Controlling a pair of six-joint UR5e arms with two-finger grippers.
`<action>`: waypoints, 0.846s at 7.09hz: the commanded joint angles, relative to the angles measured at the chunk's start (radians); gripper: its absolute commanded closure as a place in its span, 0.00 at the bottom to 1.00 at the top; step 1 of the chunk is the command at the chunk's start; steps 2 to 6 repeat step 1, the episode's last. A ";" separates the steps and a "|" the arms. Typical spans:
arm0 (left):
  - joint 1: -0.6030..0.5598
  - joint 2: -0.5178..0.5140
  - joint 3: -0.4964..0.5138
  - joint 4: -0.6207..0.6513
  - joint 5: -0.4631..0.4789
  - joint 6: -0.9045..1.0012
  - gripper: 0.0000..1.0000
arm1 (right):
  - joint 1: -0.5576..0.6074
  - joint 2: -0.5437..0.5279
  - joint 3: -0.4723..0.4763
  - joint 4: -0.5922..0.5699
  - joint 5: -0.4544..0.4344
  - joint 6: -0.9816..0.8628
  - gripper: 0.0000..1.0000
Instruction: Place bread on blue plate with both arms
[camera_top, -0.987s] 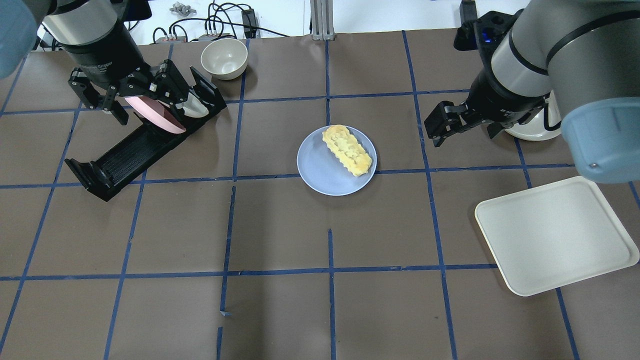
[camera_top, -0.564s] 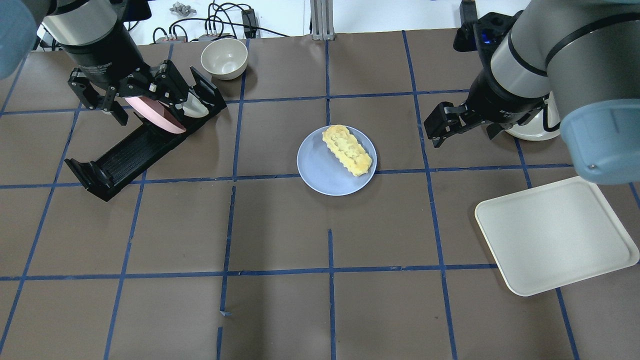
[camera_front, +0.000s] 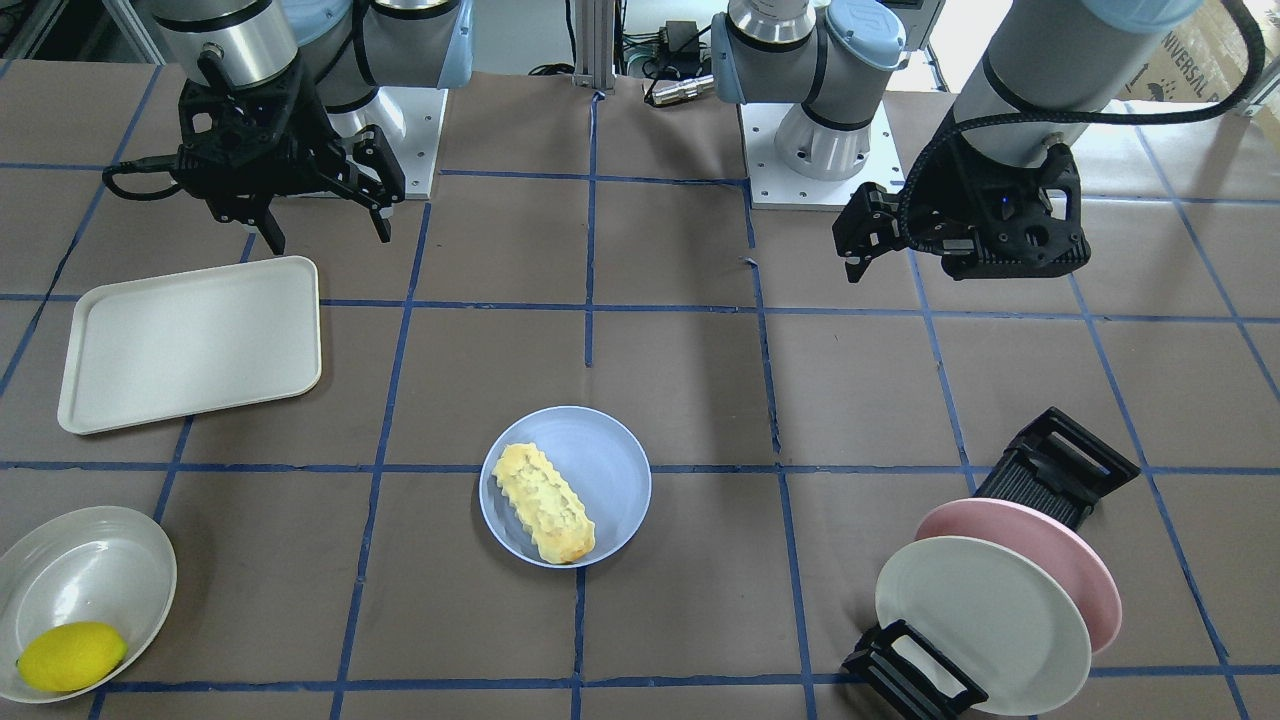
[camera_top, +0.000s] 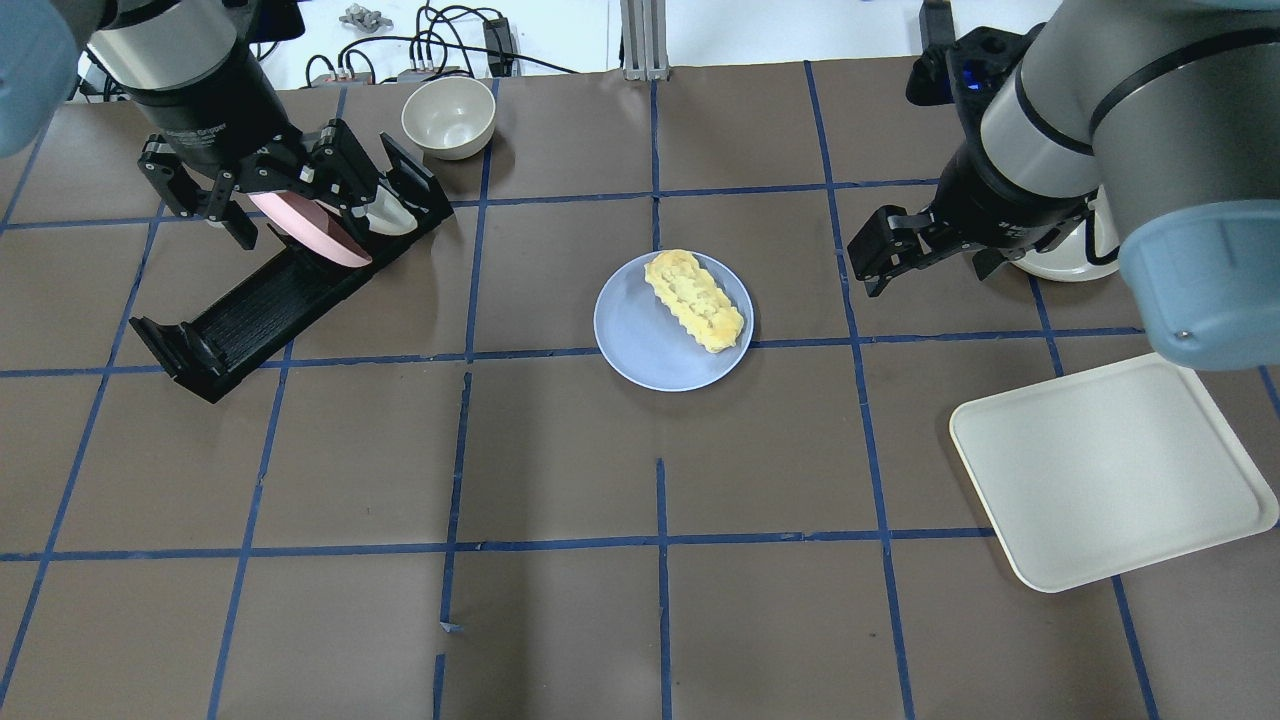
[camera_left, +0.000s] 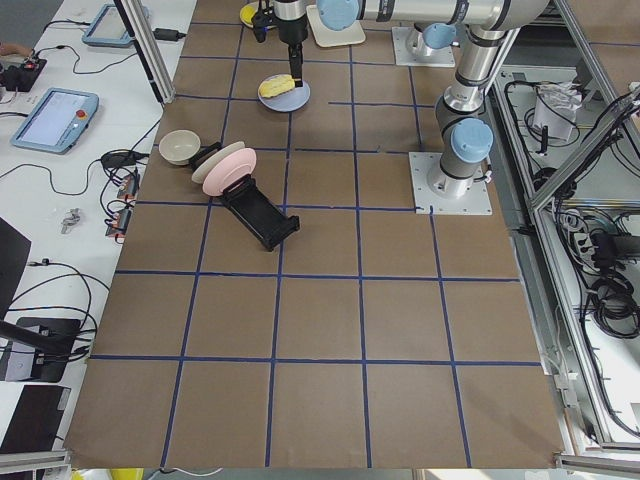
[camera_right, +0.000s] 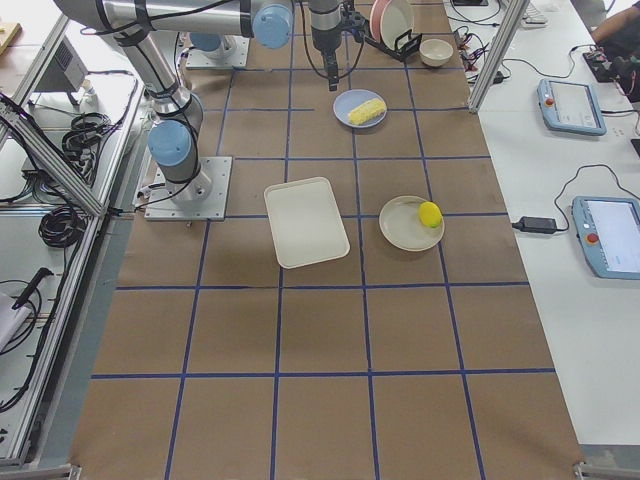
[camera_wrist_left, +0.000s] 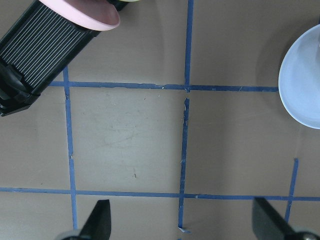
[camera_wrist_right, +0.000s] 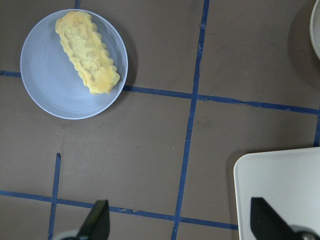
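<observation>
The bread (camera_top: 695, 300) lies flat on the blue plate (camera_top: 640, 345) at the table's middle, toward the plate's right side. Both also show in the front view, bread (camera_front: 545, 503) on plate (camera_front: 612, 468), and in the right wrist view, bread (camera_wrist_right: 87, 52) on plate (camera_wrist_right: 50, 92). My left gripper (camera_top: 290, 205) is open and empty, raised over the dish rack at the far left. My right gripper (camera_top: 930, 268) is open and empty, raised to the right of the plate. Neither touches the bread. The left wrist view shows part of the blue plate.
A black dish rack (camera_top: 260, 300) holds a pink plate (camera_top: 310, 230) and a cream plate (camera_front: 980, 620) at the far left. A cream bowl (camera_top: 448, 117) stands behind it. A white tray (camera_top: 1110, 470) lies at the right. A lemon (camera_front: 70, 655) sits in a white dish (camera_front: 85, 570).
Both arms have drifted only very slightly. The bread and the blue plate have not moved.
</observation>
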 joint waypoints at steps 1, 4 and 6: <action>-0.001 -0.002 0.009 -0.019 -0.002 -0.005 0.00 | 0.000 0.000 0.004 0.002 0.002 0.001 0.00; -0.001 -0.002 0.009 -0.019 -0.002 -0.005 0.00 | 0.000 0.000 0.004 0.002 0.002 0.001 0.00; -0.001 -0.002 0.009 -0.019 -0.002 -0.005 0.00 | 0.000 0.000 0.004 0.002 0.002 0.001 0.00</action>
